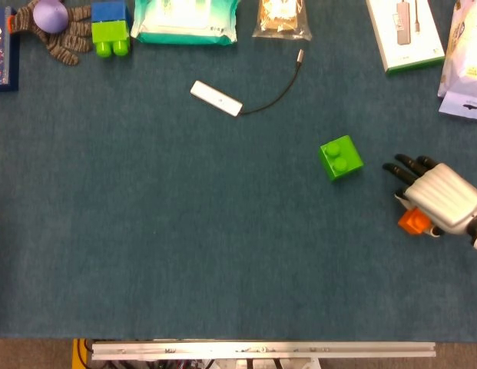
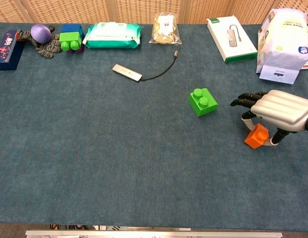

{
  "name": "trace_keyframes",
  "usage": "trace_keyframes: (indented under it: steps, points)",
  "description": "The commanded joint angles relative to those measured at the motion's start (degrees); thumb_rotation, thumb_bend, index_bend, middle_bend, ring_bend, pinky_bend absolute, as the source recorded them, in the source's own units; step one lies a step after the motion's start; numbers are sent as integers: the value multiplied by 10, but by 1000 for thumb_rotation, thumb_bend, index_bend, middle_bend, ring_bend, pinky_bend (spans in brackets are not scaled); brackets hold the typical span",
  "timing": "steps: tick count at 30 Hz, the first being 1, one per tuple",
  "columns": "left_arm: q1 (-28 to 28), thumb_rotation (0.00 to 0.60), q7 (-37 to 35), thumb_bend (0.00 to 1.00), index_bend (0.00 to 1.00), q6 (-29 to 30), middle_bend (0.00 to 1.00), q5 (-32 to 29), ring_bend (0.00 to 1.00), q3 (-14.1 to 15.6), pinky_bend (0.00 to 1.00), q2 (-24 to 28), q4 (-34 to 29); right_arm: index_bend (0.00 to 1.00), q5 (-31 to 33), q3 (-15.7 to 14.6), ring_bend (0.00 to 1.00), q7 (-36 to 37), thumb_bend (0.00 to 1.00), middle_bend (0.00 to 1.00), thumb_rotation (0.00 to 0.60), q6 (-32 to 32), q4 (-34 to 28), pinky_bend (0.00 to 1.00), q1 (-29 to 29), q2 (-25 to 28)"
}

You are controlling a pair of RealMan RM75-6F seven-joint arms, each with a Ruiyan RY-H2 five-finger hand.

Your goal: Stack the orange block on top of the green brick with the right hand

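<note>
- Overhead, in the head view, the right hand [image 1: 439, 197] sat near the right edge of the blue counter [image 1: 184, 231], fingers curled down around the orange block [image 1: 412, 221], which peeked out beneath its palm. The green brick [image 1: 341, 157] lay apart, up and to the left.
- In the chest view, the right hand [image 2: 278, 111] pinched the orange block [image 2: 256, 135], tilted, its lower corner at the counter [image 2: 119, 163]. The green brick [image 2: 203, 101] stood unstacked nearby.

wipes pack [image 2: 113, 35], USB adapter [image 2: 127, 72], snack bag [image 2: 165, 28]
</note>
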Motion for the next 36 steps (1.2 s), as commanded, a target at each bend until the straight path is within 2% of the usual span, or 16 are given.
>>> trace_keyframes:
  steps: [1, 12, 22, 36]
  points:
    - [0, 600, 0, 111, 516, 0, 377, 0, 217, 0, 216, 0, 0, 707, -1, 8, 73, 9, 198, 138, 600, 13, -9, 216, 0, 8]
    - [0, 600, 0, 112, 516, -1, 377, 0, 217, -1, 217, 2, 0, 707, 37, 73, 73, 33, 199, 138, 600, 42, -20, 216, 18, 15]
    - [2, 600, -7, 112, 516, 0, 377, -1, 217, -1, 217, 3, 4, 707, 102, 131, 72, -3, 198, 138, 600, 2, -9, 216, 67, -14]
    - [7, 600, -26, 112, 516, 1, 377, -4, 217, 0, 217, 9, 17, 708, 194, 166, 72, -58, 198, 138, 600, -57, 45, 216, 127, -74]
